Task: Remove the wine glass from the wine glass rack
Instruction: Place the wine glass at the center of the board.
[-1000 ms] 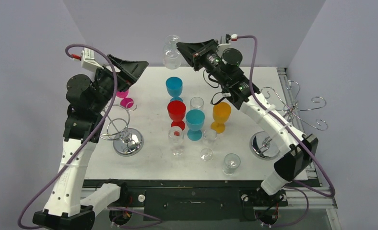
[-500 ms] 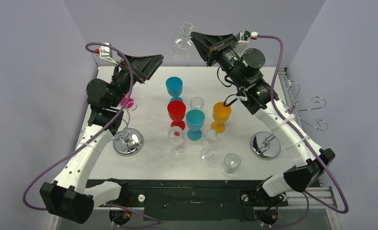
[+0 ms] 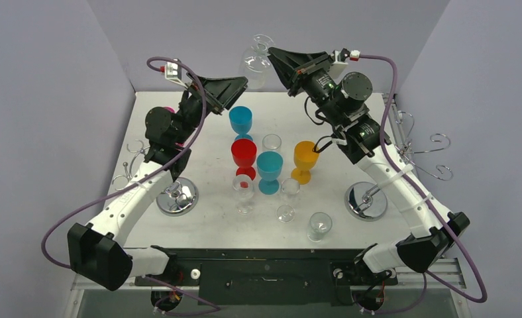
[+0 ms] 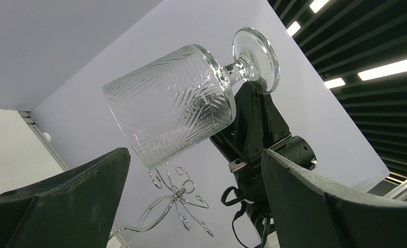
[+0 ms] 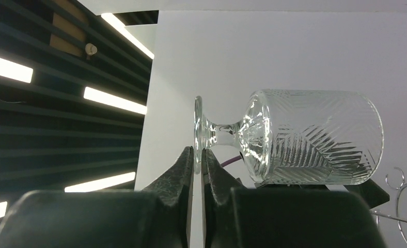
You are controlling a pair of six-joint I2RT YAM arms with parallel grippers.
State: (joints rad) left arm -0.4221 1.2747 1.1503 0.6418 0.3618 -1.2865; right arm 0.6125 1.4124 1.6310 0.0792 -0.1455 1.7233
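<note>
Status: the lift-off looks done. The clear wine glass with a cut herringbone pattern (image 5: 304, 137) is off any rack and held in the air upside down.

Right jaws: almost closed, pinching the glass's flat round foot (image 5: 198, 124) edge-on. Stem and bowl stick out sideways from the jaw tips. The grip is on the thin disc only, so I'd rate it marginal against twist.

Left jaws: wide apart, holding nothing. In the left wrist view the bowl sits ahead of and above the gap between them, touching neither. Reads like a line-up for a handover or support grasp, but I'm not certain.

The chrome wire rack with hooked arms (image 3: 414, 149) is well behind and below the right jaws. I see no glass on its hooks. A second chrome rack (image 3: 177, 197) sits below and behind the left jaws; its hooks are too small to check.

Left to do, as I read it: set the glass down. The white desk (image 3: 205, 222) below both jaws carries coloured plastic goblets (image 3: 269, 165) and small clear glasses (image 3: 319, 225), so it needs a free spot, foot down. Not yet begun.
</note>
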